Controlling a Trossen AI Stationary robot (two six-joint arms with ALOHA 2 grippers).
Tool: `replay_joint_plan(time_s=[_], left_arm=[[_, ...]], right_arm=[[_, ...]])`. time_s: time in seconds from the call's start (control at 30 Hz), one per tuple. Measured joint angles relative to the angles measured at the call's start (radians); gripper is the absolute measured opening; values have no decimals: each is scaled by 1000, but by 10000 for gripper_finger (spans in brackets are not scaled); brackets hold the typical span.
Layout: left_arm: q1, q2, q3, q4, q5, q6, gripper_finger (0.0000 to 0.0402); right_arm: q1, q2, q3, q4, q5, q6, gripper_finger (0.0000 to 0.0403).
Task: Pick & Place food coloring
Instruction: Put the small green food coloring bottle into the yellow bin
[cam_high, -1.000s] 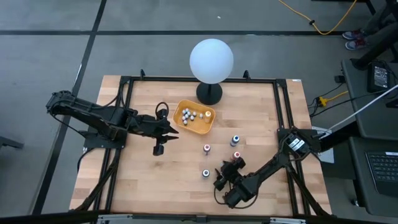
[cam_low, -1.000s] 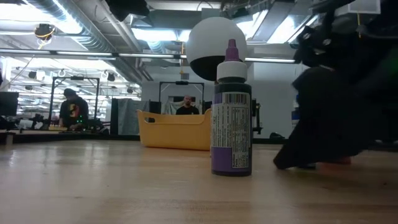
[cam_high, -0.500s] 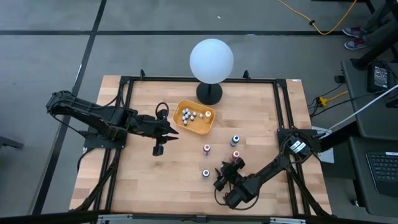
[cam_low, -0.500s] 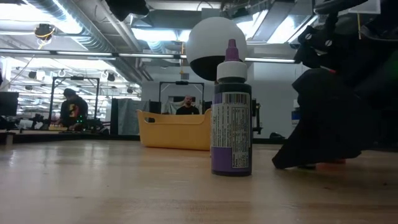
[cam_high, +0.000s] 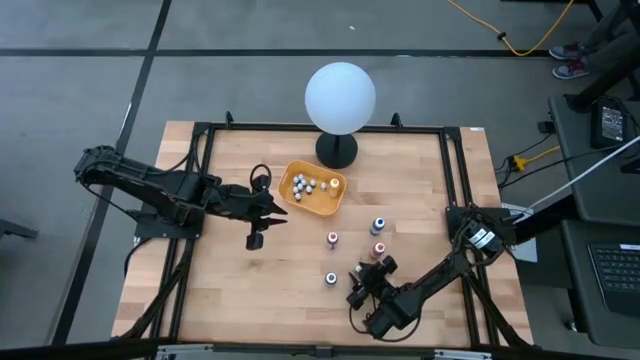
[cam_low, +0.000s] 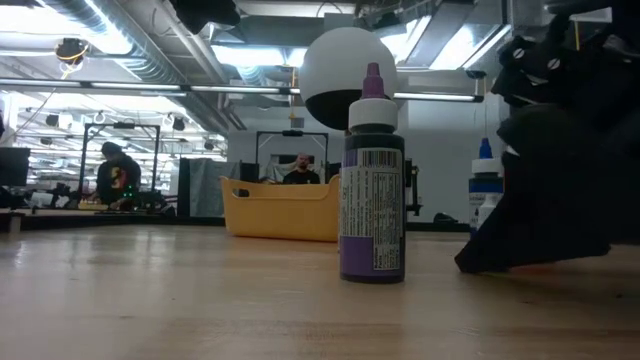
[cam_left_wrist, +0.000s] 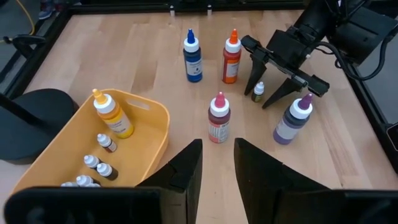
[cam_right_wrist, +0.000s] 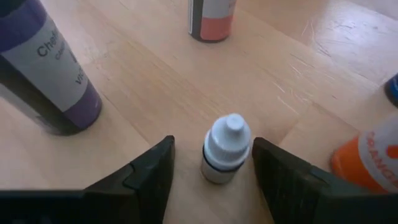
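Open wood lies on the desk in front of the left gripper, up to the pink bottle standing just ahead of it. The tray blocks one side. Around the right gripper room is tight: a small white-capped bottle stands between its parted fingers without touching, the purple bottle close on one side, the orange bottle close on the other, the blue bottle beyond. The globe closes the far edge.
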Motion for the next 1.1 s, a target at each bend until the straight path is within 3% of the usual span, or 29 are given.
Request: replay_joint_plan(time_s=[0.37, 0.8, 1.1], left_arm=[[0, 0, 0, 8, -3, -8, 88], [0, 0, 0, 8, -2, -11, 88], [0, 0, 0, 8, -1, -11, 88]], right_arm=[[2, 0, 0, 1, 3, 0, 217], [7, -1, 2, 5, 0, -6, 110], [4, -1, 2, 7, 7, -5, 97]])
